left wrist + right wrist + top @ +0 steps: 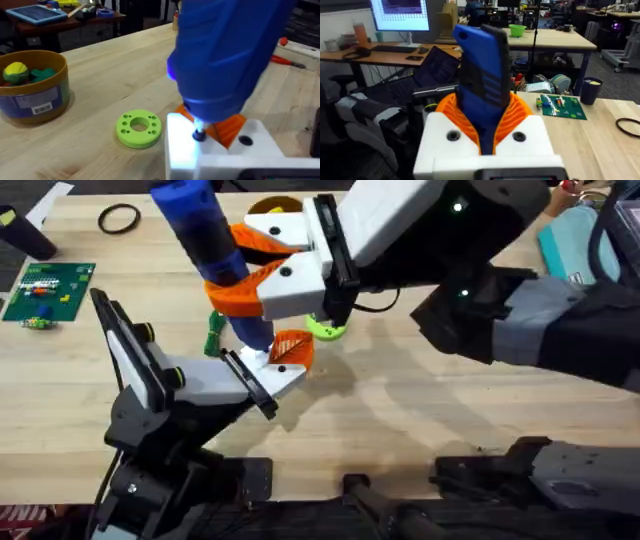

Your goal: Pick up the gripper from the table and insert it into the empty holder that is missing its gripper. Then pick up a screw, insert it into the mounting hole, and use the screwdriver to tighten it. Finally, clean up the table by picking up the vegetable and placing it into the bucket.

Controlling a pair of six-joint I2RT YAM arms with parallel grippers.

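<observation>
We saw the right gripper [262, 268] clamped tight around the screwdriver [212, 250], holding it upright with its tip down on the holder [255, 375], where the gripper [291, 347] sat seated; the left gripper was shut. Behind stood the bucket [34, 91], then the green disc [139, 128].

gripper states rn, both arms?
Left gripper: closed.
Right gripper: closed on the screwdriver.

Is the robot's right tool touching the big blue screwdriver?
Touching. In the right wrist view the right tool's orange pads press against both sides of the blue screwdriver, with no gap showing.
</observation>
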